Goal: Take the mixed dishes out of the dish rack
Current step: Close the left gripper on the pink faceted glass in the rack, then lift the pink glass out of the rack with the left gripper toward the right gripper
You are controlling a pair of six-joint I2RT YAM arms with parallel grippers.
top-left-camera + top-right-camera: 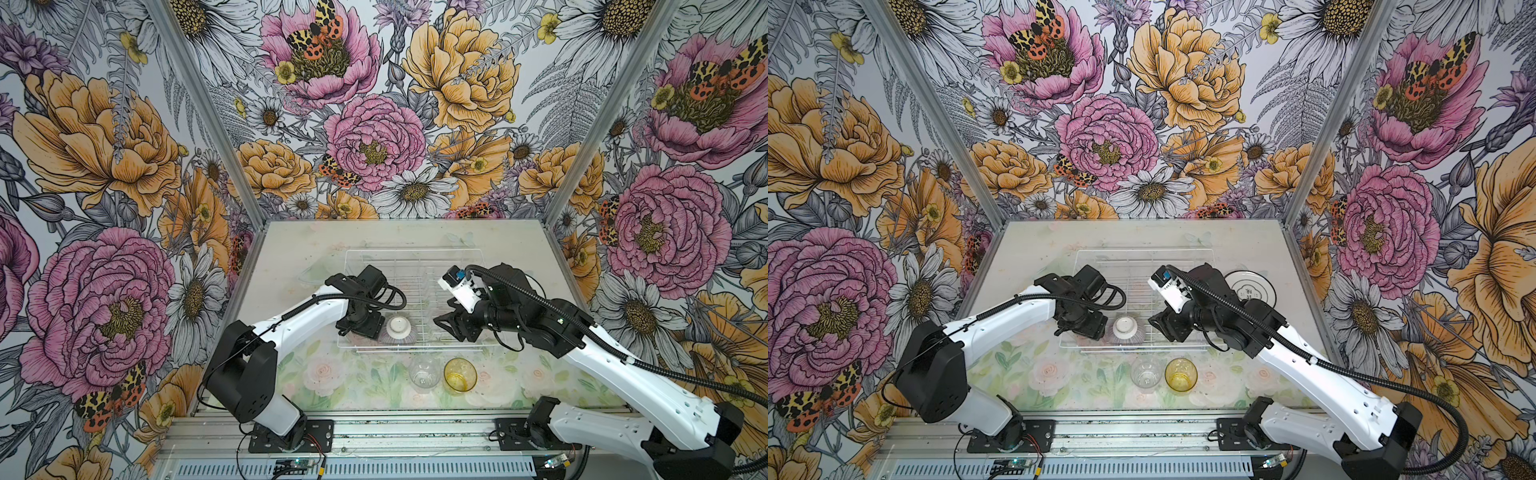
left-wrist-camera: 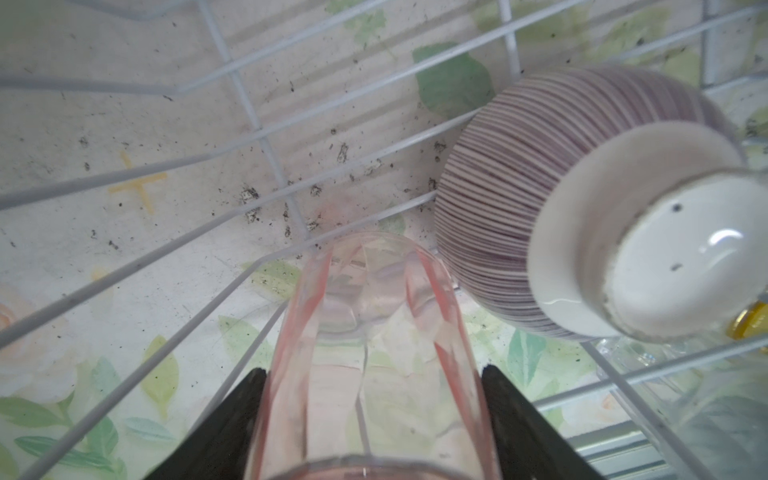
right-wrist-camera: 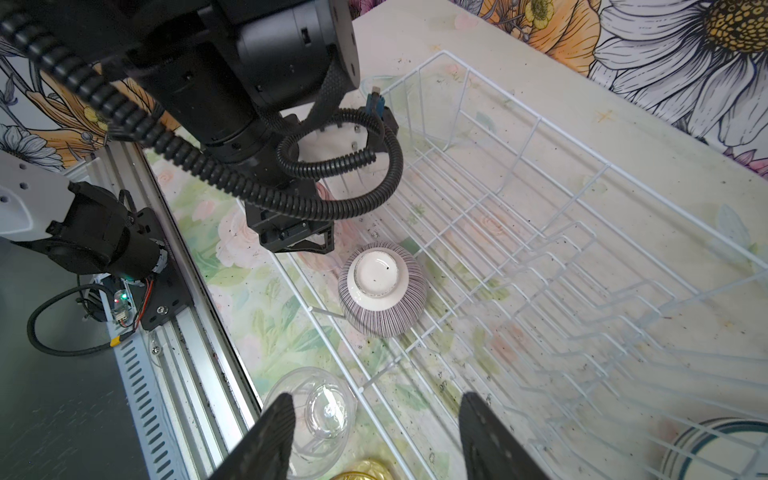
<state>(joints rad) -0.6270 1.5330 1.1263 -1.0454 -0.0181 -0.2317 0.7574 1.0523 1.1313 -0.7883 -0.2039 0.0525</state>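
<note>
The white wire dish rack (image 1: 413, 250) (image 1: 1144, 250) (image 3: 540, 120) sits mid-table. Upside down in its near part lies the purple-grey striped bowl (image 1: 399, 330) (image 1: 1127, 330) (image 2: 519, 208) (image 3: 382, 291). Just left of the bowl, my left gripper (image 1: 361, 328) (image 1: 1081, 328) (image 2: 374, 372) is shut on the pink tumbler (image 2: 374, 311), a finger on each side; both top views hide the tumbler. Open and empty, my right gripper (image 1: 440, 322) (image 1: 1154, 322) (image 3: 378, 397) hovers right of the bowl over the rack's near edge.
A clear tumbler (image 1: 424, 372) (image 1: 1145, 374) (image 3: 316, 411) and an amber tumbler (image 1: 459, 374) (image 1: 1180, 374) stand on the table in front of the rack. A white dark-rimmed plate (image 1: 1252, 291) (image 3: 715, 449) lies right of the rack, partly behind my right arm.
</note>
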